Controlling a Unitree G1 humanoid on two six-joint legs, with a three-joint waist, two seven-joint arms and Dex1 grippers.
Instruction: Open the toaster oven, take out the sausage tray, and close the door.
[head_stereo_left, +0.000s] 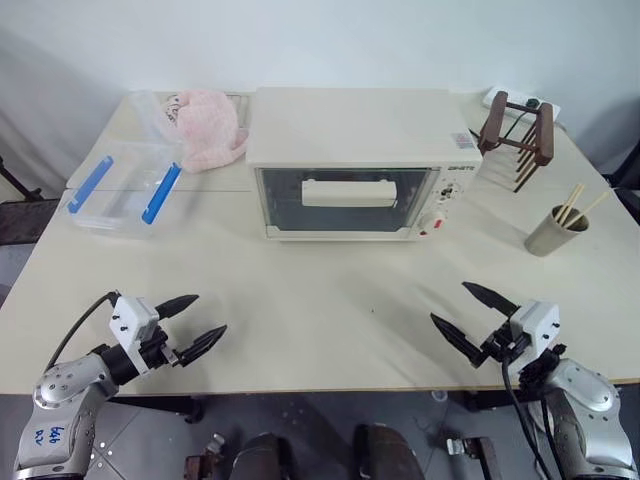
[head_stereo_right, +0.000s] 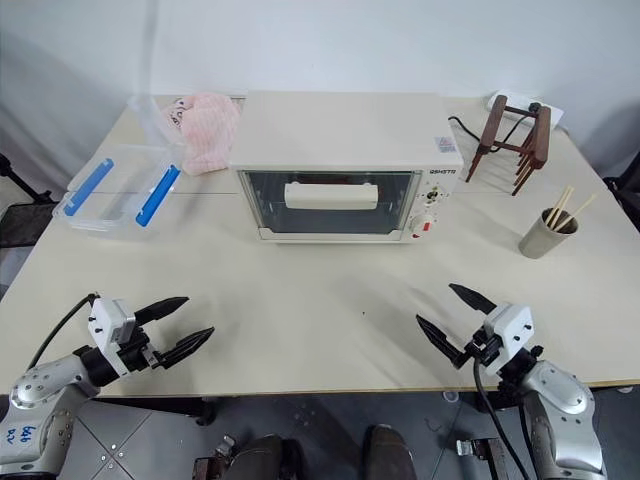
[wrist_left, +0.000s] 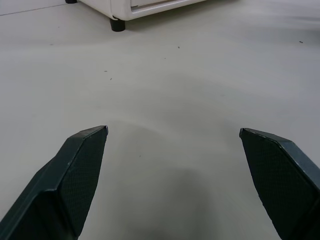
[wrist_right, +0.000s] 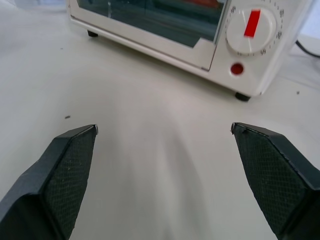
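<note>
The cream-white toaster oven (head_stereo_left: 358, 150) stands at the middle back of the table. Its glass door (head_stereo_left: 345, 199) is closed, with the cream bar handle (head_stereo_left: 347, 192) across it. A knob with a red mark (wrist_right: 250, 27) sits at the oven's right end. The sausage tray is hidden behind the glass. My left gripper (head_stereo_left: 195, 324) hovers open over the front left of the table, well short of the oven. My right gripper (head_stereo_left: 470, 318) hovers open over the front right, also empty. Each points inward toward the oven.
A clear plastic box with blue clips (head_stereo_left: 122, 186) lies at the back left, a pink cloth (head_stereo_left: 208, 128) beside it. A brown wooden rack (head_stereo_left: 518, 131) and a metal cup of chopsticks (head_stereo_left: 555, 230) stand at the back right. The table's front edge (head_stereo_left: 330, 388) runs just below both grippers.
</note>
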